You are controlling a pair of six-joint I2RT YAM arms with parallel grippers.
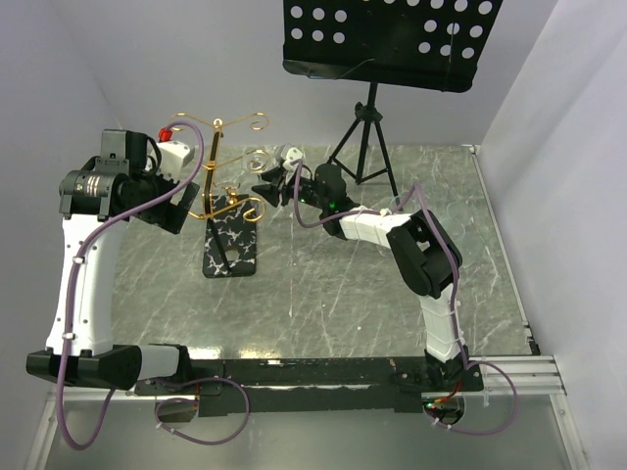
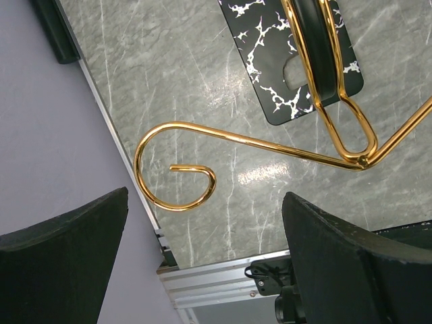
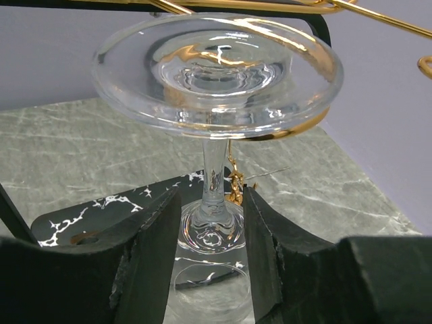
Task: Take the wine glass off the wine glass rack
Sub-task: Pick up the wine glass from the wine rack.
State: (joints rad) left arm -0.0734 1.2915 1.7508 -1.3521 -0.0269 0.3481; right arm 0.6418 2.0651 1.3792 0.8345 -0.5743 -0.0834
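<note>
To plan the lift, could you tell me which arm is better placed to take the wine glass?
Right arm: its jaws straddle the wine glass stem; the left arm has open jaws near a bare rack curl.

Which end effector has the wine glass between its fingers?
The right end effector: the wine glass stem sits between its fingers. The left end effector is wide open, facing only a gold curl of the wine glass rack.

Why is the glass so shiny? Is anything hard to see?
Right wrist view: the wine glass mirrors the gold wine glass rack and catches white highlights. Left wrist view: bright glare on the table. Top view: the clear glass nearly vanishes.
</note>
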